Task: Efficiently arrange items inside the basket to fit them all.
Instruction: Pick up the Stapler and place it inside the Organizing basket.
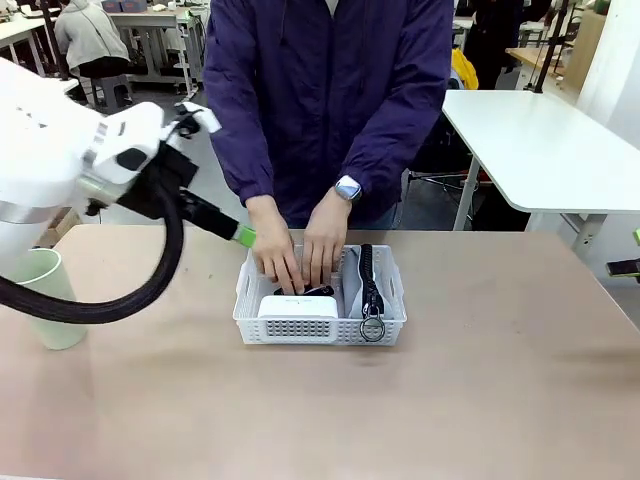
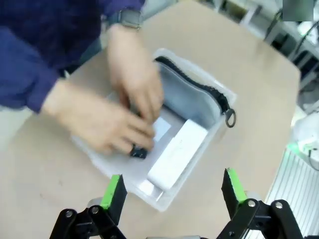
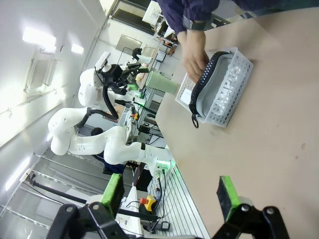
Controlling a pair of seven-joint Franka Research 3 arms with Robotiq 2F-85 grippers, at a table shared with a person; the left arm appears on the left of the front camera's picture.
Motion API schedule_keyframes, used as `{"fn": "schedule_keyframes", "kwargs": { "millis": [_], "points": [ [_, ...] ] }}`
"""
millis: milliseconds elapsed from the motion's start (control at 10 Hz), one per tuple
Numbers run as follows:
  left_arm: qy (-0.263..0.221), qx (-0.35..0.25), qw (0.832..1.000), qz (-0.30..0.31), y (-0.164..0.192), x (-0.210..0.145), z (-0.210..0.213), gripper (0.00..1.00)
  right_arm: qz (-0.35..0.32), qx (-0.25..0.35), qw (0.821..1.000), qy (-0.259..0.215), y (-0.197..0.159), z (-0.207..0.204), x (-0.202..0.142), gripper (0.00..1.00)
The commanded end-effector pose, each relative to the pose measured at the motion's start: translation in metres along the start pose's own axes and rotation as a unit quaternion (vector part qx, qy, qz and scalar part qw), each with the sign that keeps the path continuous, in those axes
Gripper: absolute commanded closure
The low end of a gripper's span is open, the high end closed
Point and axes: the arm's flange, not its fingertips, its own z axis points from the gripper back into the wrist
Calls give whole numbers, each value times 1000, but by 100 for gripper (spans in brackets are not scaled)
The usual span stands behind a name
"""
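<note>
Left arm (image 1: 60, 160) nearest the lens, coming in from 9 o'clock. left gripper (image 2: 173, 188) spread wide and empty, hanging above the basket (image 1: 320, 335) on its 10 o'clock side. One green fingertip (image 1: 245, 236) is just beside the person's hand (image 1: 275, 255); can't tell if they touch.

Cup (image 1: 50, 300) upright on the table at 9 o'clock of the basket, well apart from it. Not packed yet.

In the basket:
- clock (image 1: 298, 305) against the near wall, 7 o'clock corner
- stapler (image 1: 318, 291) just behind the clock, under the person's fingers
- pouch (image 1: 352, 285) on edge along the 3 o'clock wall, zip up, ring hanging over the near rim

Both the person's hands are in the basket at 12 o'clock, on the stapler.

Read: three of four in, cup left. Free room looks tight, so it probably needs a reshuffle.

right gripper (image 3: 170, 193) also wide and empty, over bare table, well apart from the basket.
</note>
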Motion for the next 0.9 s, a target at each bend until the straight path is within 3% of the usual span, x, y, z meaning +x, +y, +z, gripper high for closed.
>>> {"fn": "schedule_keyframes", "kwargs": {
  "millis": [0, 200, 300, 400, 600, 800],
  "points": [
    [7, 4, 1000, -13, -2, 13, -11, 0, 5, 2, 1000, 3, 2, 0, -2, 0],
    [4, -5, 1000, -14, -10, 10, -11, 0, 5, 2, 1000, 3, 2, 0, -2, 0],
    [66, -97, 992, 44, -2, 22, 1, 0, 5, 2, 1000, 3, 2, 0, -2, 0],
    [79, -157, 977, 120, 23, 31, 38, 0, 5, 2, 1000, 3, 2, 0, -2, 0],
    [27, -214, 955, 204, 67, 20, 130, 0, 5, 2, 1000, 3, 2, 0, -2, 0],
    [-50, -266, 928, 256, 105, -19, 191, 0, 5, 2, 1000, 3, 2, 0, -2, 0]
  ]
}}
